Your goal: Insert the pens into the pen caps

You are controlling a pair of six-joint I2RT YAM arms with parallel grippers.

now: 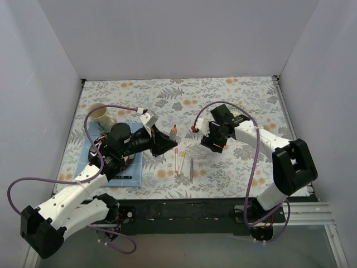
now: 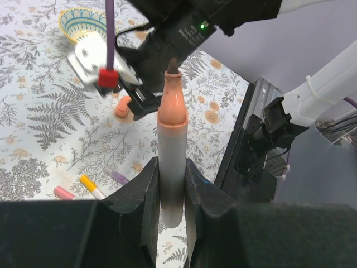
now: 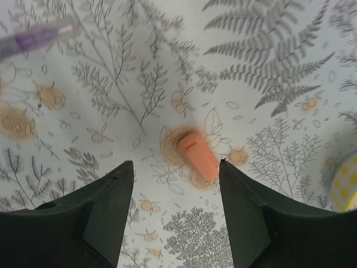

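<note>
Hard-to-see stuff first. In the overhead view the left gripper (image 2: 172, 167) is sitting in plain view beyond its own dark wrist. The right arm is covering most of the orange cap (image 3: 199, 154), so the cap shows better in the wrist views. A purple pen (image 3: 39, 39) is showing up in the right wrist view as a blurry streak in the top corner. A yellow dotted thing (image 3: 346, 181) is getting cut off at that view's right edge, and I can't tell what it is. In the left wrist view the three loose pens are half hiding behind the black fingers (image 2: 148, 190).

The left jaws are pinching a grey-and-orange marker (image 2: 170, 128) low on its barrel and holding it upright. Its dark felt tip is pointing up, uncapped.

The right gripper (image 3: 176, 167) is pointing down with its jaws spread wide and gripping nothing. The orange cap is lying on its side on the tabletop (image 3: 268, 44), in the gap between them and closer to one finger. I can't tell if it's touching.

The purple pen, the white-pink pen (image 1: 176, 159) and the yellow-tipped pen (image 1: 182, 162) are lying side by side near the middle of the tabletop, toward the near edge, between the two arms. A patterned bowl (image 2: 83, 25) is sitting further back.
</note>
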